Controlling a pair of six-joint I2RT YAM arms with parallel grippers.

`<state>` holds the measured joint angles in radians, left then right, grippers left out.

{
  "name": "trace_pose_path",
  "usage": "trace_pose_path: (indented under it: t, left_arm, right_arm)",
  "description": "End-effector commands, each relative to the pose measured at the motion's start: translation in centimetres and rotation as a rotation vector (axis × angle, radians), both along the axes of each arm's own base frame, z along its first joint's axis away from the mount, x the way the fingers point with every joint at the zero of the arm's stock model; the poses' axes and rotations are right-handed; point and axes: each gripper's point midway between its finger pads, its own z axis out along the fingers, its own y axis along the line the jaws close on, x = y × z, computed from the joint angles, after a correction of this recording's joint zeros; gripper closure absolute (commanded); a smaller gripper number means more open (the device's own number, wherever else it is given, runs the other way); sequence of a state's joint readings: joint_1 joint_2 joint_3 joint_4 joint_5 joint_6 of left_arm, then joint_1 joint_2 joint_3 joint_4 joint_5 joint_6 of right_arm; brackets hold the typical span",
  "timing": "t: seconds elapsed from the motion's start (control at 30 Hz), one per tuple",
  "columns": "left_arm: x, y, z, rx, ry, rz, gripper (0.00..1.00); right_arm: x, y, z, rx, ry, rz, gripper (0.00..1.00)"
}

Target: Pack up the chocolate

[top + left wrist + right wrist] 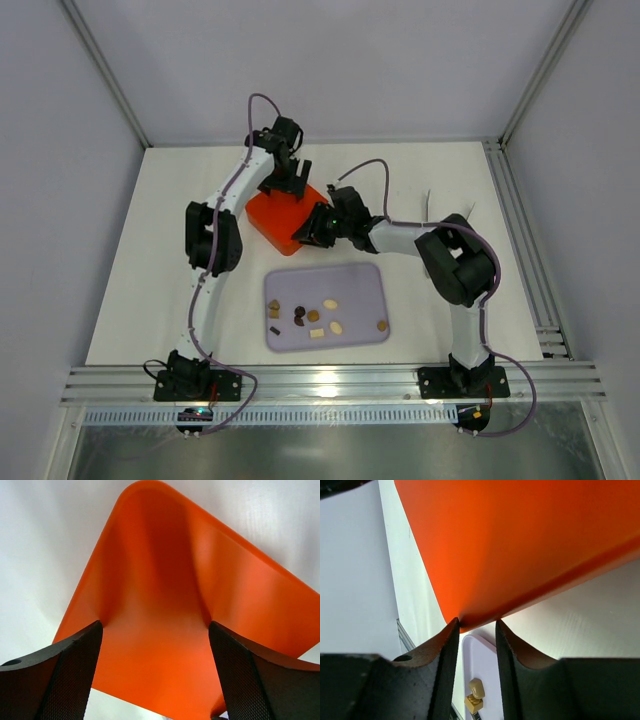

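At counter's far centre, orange box: corner touched by right gripper, straddled by left gripper, jaws wide apart. Noted chocolate loose on lavender tray, near edge. Next, likely: draw both grippers back from box.

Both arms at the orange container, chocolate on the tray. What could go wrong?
1. The right gripper seems to touch only a corner of the orange container; it could slip or twist away.
2. The left gripper is open over it: no hold there either.
3. If pushed, it could hit the tray and scatter the chocolate.
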<state>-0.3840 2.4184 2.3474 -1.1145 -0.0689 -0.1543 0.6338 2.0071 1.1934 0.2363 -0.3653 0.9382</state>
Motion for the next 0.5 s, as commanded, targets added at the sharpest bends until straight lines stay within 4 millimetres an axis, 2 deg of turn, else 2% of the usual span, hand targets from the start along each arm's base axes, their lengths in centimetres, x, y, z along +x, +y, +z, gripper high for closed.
trace_pose_path:
  t: [0.0,0.13,0.23,0.27,0.4,0.47]
  left_arm:
    - [-3.6,-1.7,-6.5,0.017,0.188,-0.048,0.14]
    - [-3.4,-2.5,-4.9,-0.031,0.159,-0.065,0.13]
    - [-3.2,-2.3,-4.0,-0.026,0.132,-0.063,0.13]
    - [-3.0,-2.2,-3.3,-0.031,0.112,-0.061,0.13]
    - [-1.7,-2.2,-0.7,-0.076,0.03,-0.027,0.12]
    - [-0.8,-2.2,0.4,-0.109,-0.013,0.007,0.12]
  right_arm:
    - [1.0,0.6,2.1,0.018,-0.064,0.008,0.62]
    - [1.2,0.5,4.8,0.028,-0.139,0.027,0.53]
    - [1.3,0.4,7.1,0.028,-0.188,0.047,0.51]
    - [1.4,0.1,8.5,0.038,-0.214,0.043,0.5]
    - [1.4,-1.4,11.1,0.036,-0.265,0.046,0.48]
    - [1.3,-2.1,11.7,0.032,-0.279,0.043,0.47]
